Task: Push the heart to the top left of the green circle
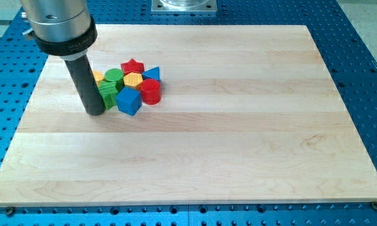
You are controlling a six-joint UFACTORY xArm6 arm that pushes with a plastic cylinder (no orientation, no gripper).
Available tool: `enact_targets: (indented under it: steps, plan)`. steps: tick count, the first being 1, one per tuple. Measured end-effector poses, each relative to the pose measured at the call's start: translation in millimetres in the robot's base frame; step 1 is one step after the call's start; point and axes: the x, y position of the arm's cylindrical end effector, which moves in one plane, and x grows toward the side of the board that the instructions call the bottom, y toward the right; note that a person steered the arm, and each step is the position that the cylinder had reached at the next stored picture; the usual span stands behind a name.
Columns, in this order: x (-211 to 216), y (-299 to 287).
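Note:
The blocks sit in one tight cluster at the view's upper left. A yellow block [99, 77], partly hidden by the rod, lies at the cluster's left edge; its shape is hard to make out. The green circle [114, 76] touches it on the right. A second green block [108, 94] lies just below them. My tip [95, 112] rests on the board at the cluster's lower left, touching or almost touching that lower green block. The rod rises up and to the left from the tip.
A red star [132, 65], blue triangle [152, 74], yellow hexagon [133, 80], red cylinder [150, 91] and blue cube [129, 100] make up the rest of the cluster. The wooden board [238, 138] lies on a blue perforated table [364, 37].

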Motion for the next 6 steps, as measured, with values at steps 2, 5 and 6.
enact_targets:
  steps: [2, 5, 6]
  plan:
    - [-30, -46]
    - [-73, -23]
    - [-83, -44]
